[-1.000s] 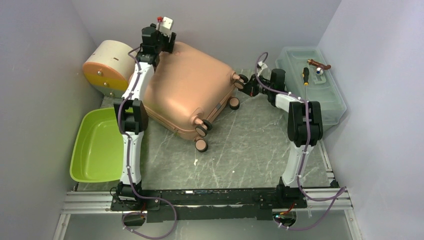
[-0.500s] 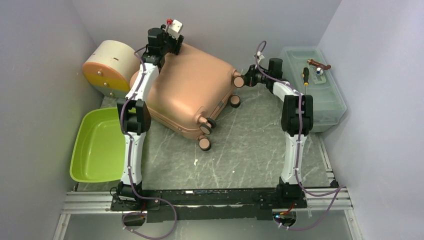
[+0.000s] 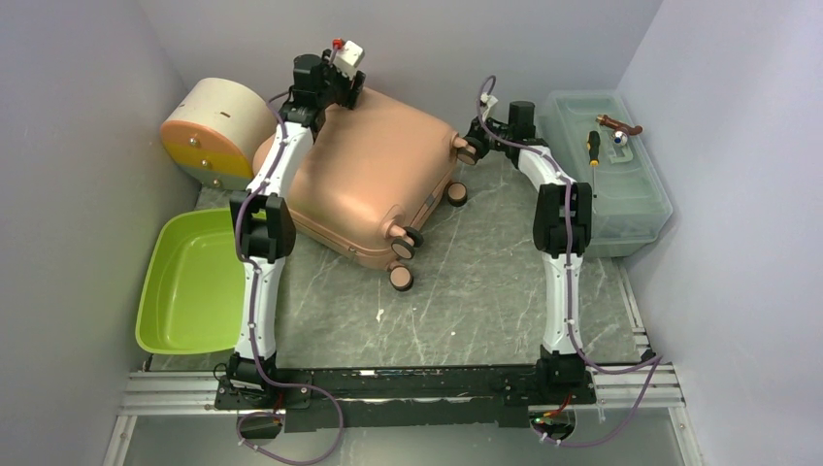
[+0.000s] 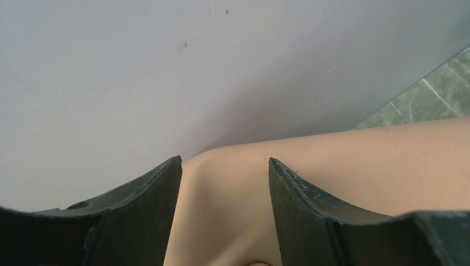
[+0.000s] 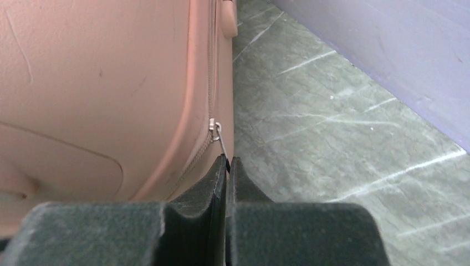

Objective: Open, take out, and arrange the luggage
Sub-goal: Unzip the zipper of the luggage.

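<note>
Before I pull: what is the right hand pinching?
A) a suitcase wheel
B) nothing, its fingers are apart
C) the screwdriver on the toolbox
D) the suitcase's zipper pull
D: the right wrist view shows the right hand shut on the thin zipper pull hanging from the luggage seam.
</note>
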Controlling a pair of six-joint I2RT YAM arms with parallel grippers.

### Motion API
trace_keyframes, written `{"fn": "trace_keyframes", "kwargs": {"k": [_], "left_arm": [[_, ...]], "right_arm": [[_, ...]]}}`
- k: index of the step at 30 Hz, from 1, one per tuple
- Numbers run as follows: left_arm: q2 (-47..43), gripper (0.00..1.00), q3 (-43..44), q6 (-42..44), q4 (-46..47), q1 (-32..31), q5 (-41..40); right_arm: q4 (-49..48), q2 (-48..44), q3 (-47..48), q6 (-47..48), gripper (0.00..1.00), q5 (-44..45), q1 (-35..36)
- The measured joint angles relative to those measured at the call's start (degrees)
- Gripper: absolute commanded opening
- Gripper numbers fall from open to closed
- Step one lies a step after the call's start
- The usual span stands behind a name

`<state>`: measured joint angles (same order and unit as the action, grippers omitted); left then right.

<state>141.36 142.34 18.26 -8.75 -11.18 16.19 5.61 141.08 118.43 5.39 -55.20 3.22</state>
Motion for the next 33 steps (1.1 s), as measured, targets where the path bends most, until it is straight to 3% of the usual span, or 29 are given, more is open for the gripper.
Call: {"fn": "trace_keyframes", "kwargs": {"k": [6,11,22,33], "left_arm": [[-0.92,0.71,0.0,-2.84,-1.6,0.0,-3.65],[-2.51,0.71,-0.87,-3.1,-3.1,-0.15,-15.17],[-3.74,0.7,-5.2,6.05,1.25,4.76,-34.86],[1.97,0.7,-4.68,15.43,5.9,6.03,-38.14]], "right_arm": [[-2.4,0.87,0.57,0.72,0.0,2.6,2.03],[-6.51,1.25,-0.61,-2.23,0.0,1.66,1.73],[-10.43,-2.78,-8.28,3.93,0.0,1.6,1.57],[-10.49,-7.19,-13.57,7.58,0.0,2.19,1.18]]}}
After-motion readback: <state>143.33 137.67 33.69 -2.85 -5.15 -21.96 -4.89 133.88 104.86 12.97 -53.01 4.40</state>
